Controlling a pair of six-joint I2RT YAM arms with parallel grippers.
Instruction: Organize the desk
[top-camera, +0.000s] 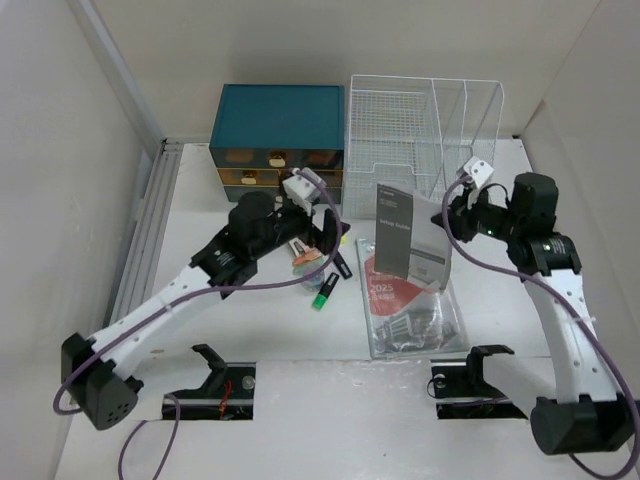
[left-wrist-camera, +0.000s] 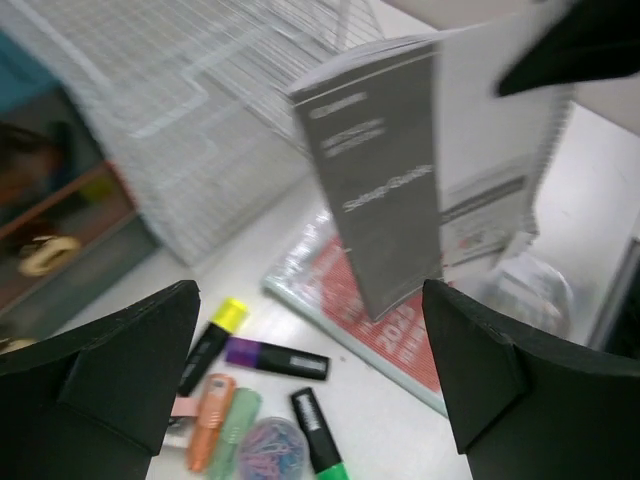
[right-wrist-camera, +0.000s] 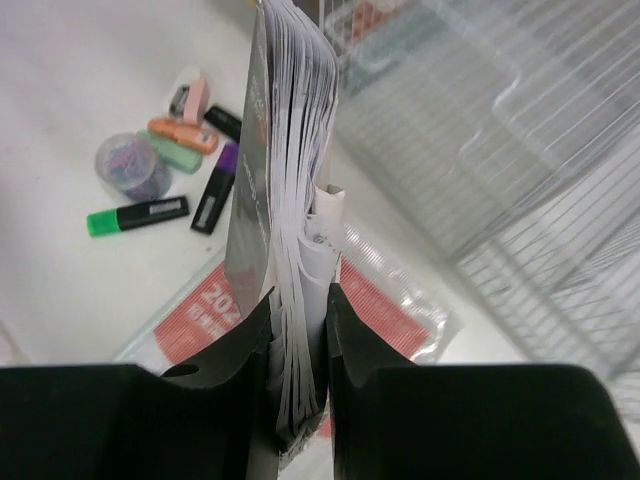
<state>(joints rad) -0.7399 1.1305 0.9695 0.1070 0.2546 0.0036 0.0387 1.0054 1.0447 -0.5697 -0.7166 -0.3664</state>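
Observation:
My right gripper (top-camera: 455, 215) (right-wrist-camera: 300, 300) is shut on the edge of a grey booklet (top-camera: 410, 235) (right-wrist-camera: 285, 150) and holds it upright above the white desk (top-camera: 270, 330), in front of the wire-mesh rack (top-camera: 420, 120). Below the booklet a red 2025 calendar (top-camera: 405, 310) (left-wrist-camera: 390, 340) lies flat in a clear sleeve. My left gripper (top-camera: 322, 238) (left-wrist-camera: 310, 300) hangs wide open and empty over a cluster of highlighters: purple (left-wrist-camera: 275, 358), yellow (left-wrist-camera: 212, 338), green (left-wrist-camera: 318, 430) and orange (left-wrist-camera: 210, 420). A tub of paper clips (left-wrist-camera: 268, 448) sits among them.
A teal drawer box (top-camera: 280, 125) stands at the back left against the wall, with the mesh rack (right-wrist-camera: 520, 130) right beside it. Two black mounts (top-camera: 215, 365) sit at the desk's near edge. White walls close in both sides.

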